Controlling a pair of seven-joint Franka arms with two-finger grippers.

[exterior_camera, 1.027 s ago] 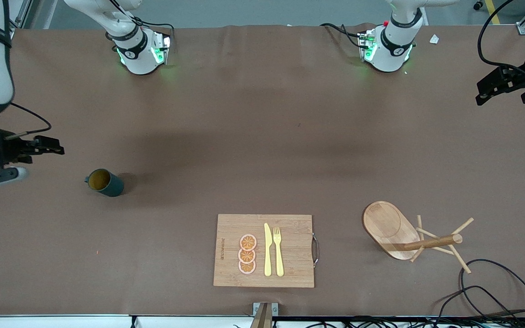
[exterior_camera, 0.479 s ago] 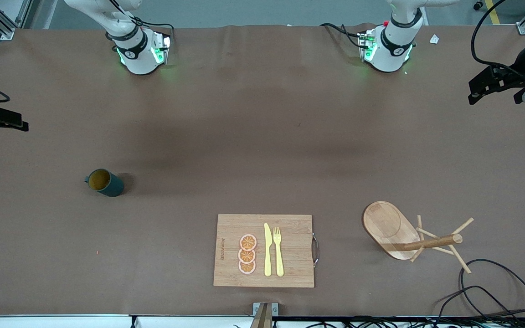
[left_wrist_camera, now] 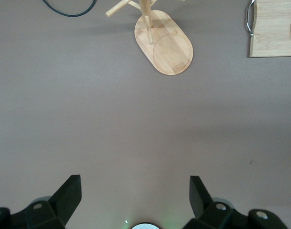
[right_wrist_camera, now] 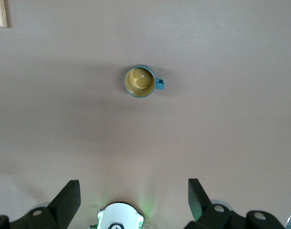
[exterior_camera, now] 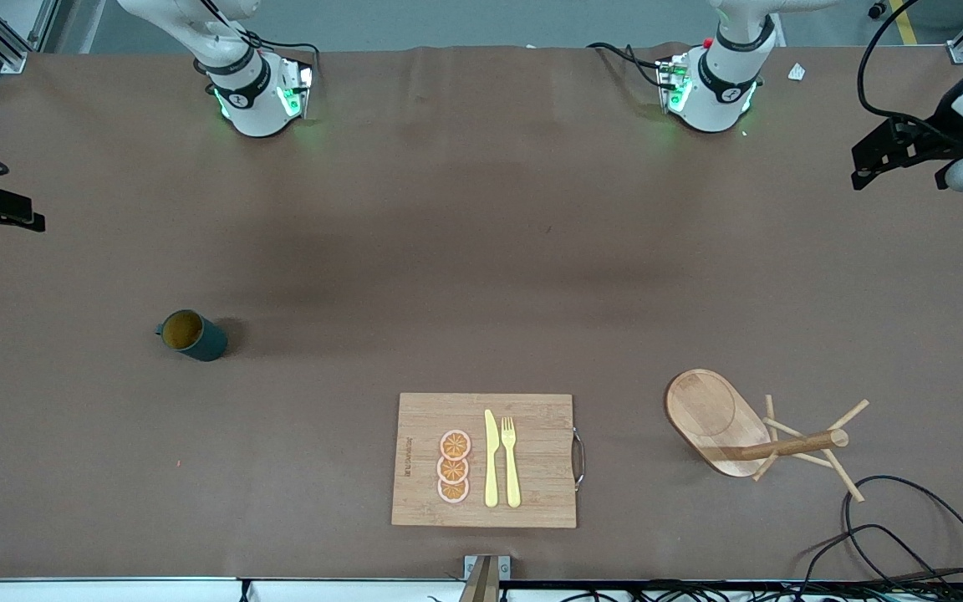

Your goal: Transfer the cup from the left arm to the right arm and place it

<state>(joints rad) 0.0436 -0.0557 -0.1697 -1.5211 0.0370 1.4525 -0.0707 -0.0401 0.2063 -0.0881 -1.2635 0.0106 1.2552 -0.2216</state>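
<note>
Here, my left end effector (left_wrist_camera: 135, 198) hangs spread and empty over the worktop (exterior_camera: 481, 251) at my left arm's end, and my right end effector (right_wrist_camera: 134, 200), equally spread and empty, hangs above my right arm's end. The cup (exterior_camera: 191, 334) stands upright on the worktop toward that end, apart from both.

The cup (exterior_camera: 191, 334) stands toward the right arm's end; the cutting board (exterior_camera: 532, 418) (knife (exterior_camera: 491, 458) and fork (exterior_camera: 512, 461) on it) lies nearer the front camera, beside the wooden rack (exterior_camera: 720, 422).
</note>
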